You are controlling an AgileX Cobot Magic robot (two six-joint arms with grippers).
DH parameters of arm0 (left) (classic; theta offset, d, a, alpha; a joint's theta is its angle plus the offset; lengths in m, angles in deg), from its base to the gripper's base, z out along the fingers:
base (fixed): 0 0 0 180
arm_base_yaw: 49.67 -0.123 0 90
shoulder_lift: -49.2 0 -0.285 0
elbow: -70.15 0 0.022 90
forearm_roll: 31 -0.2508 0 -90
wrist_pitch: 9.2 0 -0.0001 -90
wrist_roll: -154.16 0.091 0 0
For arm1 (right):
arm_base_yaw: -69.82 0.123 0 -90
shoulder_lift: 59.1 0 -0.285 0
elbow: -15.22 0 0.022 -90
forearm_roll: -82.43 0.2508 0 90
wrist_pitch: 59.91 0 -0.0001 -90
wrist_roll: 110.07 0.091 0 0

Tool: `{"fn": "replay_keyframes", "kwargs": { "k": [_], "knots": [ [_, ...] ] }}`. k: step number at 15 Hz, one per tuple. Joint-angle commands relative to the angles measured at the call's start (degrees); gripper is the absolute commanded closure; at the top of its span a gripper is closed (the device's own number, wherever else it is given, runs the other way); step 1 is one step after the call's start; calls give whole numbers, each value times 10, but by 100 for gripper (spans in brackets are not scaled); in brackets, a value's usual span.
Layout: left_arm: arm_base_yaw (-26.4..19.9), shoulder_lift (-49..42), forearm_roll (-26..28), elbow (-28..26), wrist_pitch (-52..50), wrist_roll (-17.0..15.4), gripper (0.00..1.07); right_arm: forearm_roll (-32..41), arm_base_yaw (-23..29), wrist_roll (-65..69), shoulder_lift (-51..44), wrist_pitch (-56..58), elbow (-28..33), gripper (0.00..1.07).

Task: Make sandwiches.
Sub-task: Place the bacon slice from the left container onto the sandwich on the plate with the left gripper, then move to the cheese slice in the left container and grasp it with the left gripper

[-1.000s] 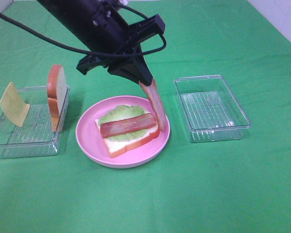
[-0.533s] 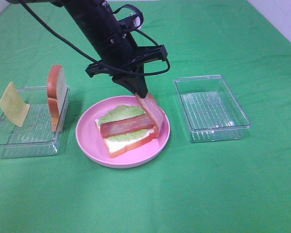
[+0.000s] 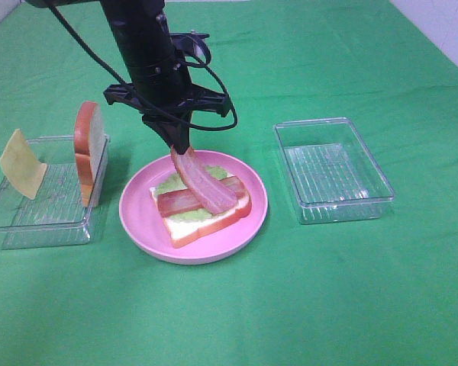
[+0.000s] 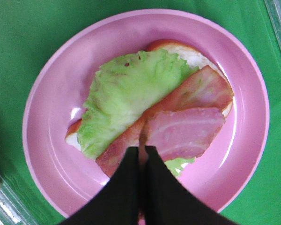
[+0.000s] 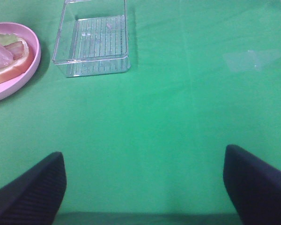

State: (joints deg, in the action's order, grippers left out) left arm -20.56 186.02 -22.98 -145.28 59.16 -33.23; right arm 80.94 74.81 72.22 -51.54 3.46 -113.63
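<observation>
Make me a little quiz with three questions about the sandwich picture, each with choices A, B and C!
1. Where is the yellow cheese slice?
A. On the pink plate
B. Leaning in the clear tray on the left
C. In the clear tray on the right

2. How many bacon strips are there?
A. One
B. Two
C. Four

3. What is the left tool doing?
A. Pinching one end of a bacon strip
B. Standing wide open over the plate
C. Holding the bread slice

Answers:
1. B: the cheese leans at the far end of the left tray, and the right tray holds nothing.
2. B: one bacon strip lies flat on the lettuce, and a second bacon strip crosses over it.
3. A: the tool's jaws are shut on the upper end of the second strip above the pink plate.
</observation>
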Motion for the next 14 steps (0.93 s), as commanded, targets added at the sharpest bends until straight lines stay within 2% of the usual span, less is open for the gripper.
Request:
{"fn": "replay_keyframes", "kwargs": {
  "k": [1,2,3,4,6,7,11,14],
  "knots": [
    [2,-1,-1,-3,-3,-2,107,2,-2,3,-18,-1,-1,20],
    [2,-1,-1,-3,-2,-2,104,2,-2,3,-18,-1,-1,20],
    [2,-1,-2,-3,-1,-2,94,2,-2,3,-18,-1,-1,20],
    [2,-1,-3,-3,1,-2,73,2,-2,3,-18,-1,-1,20],
    [2,-2,-8,-6,2,-2,17,2,-2,3,-18,-1,-1,20],
    [2,-2,-8,-18,13,0,5,2,-2,3,-18,-1,-1,20],
    [2,-35,-10,-141,73,-6,6,2,-2,3,-18,-1,-1,20],
    [-21,-97,-76,-131,73,-23,6,2,-2,3,-18,-1,-1,20]
  ]
}}
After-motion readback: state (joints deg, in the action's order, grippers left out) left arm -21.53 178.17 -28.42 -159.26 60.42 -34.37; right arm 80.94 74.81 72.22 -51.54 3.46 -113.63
